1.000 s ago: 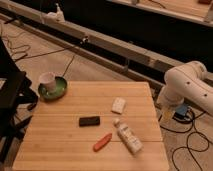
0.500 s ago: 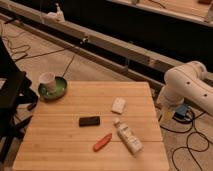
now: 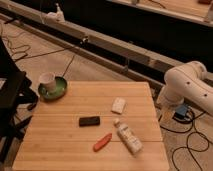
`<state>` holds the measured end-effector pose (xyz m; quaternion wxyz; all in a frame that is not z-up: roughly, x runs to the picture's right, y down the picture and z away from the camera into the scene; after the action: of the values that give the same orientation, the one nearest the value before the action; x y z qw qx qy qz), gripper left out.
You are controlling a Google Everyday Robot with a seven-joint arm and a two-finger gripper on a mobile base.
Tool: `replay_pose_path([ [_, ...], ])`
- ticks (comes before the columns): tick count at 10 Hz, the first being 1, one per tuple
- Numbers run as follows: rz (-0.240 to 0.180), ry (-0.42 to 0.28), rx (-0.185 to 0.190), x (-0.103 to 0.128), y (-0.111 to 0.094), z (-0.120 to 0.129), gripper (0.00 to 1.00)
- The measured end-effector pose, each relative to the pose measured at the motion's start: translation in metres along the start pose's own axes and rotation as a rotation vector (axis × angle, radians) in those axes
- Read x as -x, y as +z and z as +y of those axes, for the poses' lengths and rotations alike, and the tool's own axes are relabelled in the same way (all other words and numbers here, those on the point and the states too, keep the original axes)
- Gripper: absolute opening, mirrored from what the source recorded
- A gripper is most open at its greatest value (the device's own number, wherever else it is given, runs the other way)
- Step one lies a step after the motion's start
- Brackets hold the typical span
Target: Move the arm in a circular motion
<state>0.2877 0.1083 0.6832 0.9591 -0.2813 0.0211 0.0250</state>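
staying put just beside the bench's [image 3: 65, 145] right edge, the arm [image 3: 187, 82] shows no shift, so the circle seems unstarted; the hand can't be made out clearly, so i cannot tell its state.

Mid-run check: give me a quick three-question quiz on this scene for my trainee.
1. True or false: the arm hangs above the white cup.
2. The cup sits on: A) green plate B) bare table C) the arm.
3. Short answer: can you tell the hand's state?
Key: 1 false, the arm is off the table's right edge; 2 A; 3 no, the hand can't be made out clearly.
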Motion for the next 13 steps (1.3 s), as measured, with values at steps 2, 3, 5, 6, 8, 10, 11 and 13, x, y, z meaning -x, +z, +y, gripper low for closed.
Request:
replay_pose_path([
  [2,0.0,0.0,0.0,0.0,0.0,0.0,0.48],
  [3,0.0,0.0,0.0,0.0,0.0,0.0,0.38],
  [5,0.003,0.0,-0.004,-0.001,-0.001,-0.001,0.16],
  [6,0.008,0.001,-0.01,-0.002,-0.002,-0.003,0.09],
  [8,0.061,0.003,-0.067,-0.018,-0.018,-0.027,0.0],
  [10,0.098,0.008,-0.127,-0.027,-0.028,-0.068,0.0],
  [11,0.109,0.018,-0.133,-0.029,-0.025,-0.085,0.0],
  [13,0.137,0.021,-0.119,-0.023,-0.007,-0.112,0.0],
])
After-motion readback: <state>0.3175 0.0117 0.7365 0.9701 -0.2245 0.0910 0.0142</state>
